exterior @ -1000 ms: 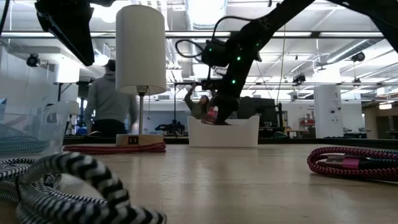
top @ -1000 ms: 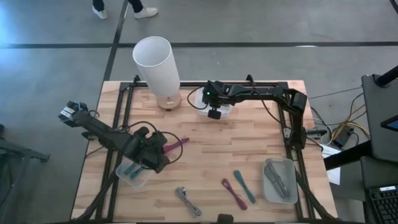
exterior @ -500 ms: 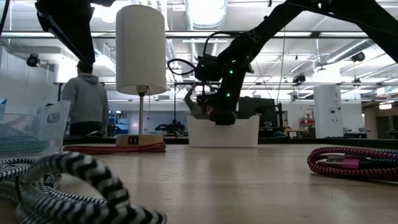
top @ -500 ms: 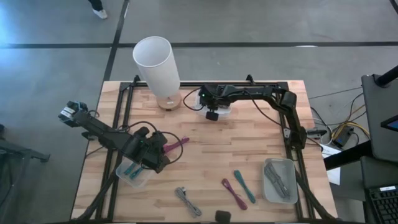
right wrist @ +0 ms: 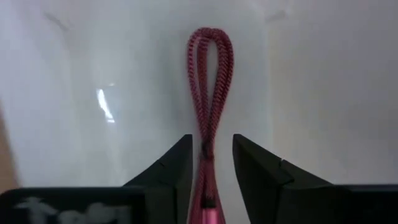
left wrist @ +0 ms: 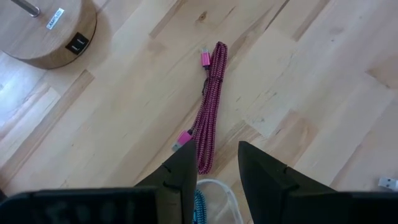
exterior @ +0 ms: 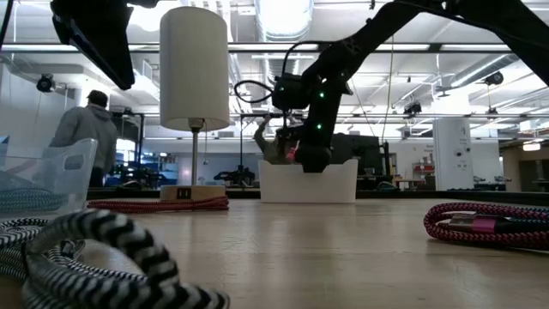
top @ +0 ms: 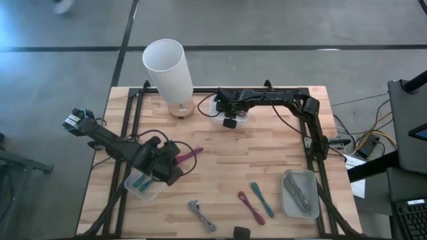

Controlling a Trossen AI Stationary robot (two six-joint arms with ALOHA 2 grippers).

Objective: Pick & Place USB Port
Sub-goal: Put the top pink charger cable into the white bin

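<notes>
A white bin (top: 244, 119) (exterior: 309, 182) stands at the table's far edge beside the lamp. My right gripper (top: 227, 115) (right wrist: 211, 162) reaches down into it, open. A folded red braided USB cable (right wrist: 210, 93) lies on the bin's floor, running up between the two fingers with a gap on each side. My left gripper (top: 165, 162) (left wrist: 216, 168) hangs open above the table's left front. A pink cable (left wrist: 210, 106) (top: 190, 154) lies on the wood just beyond it, and a clear bin (top: 142, 185) holding a teal cable sits under it.
A tall white lamp (top: 167, 73) on a round wooden base stands left of the white bin. Near the front edge lie a striped cable (top: 201, 215) and pink and teal cables (top: 257, 202). A clear bin (top: 300, 193) with grey cables sits at the front right.
My right gripper has sunk into the white bin and shifted slightly toward the table's left edge, tipping more steeply downward. A person in the room behind has walked across.
</notes>
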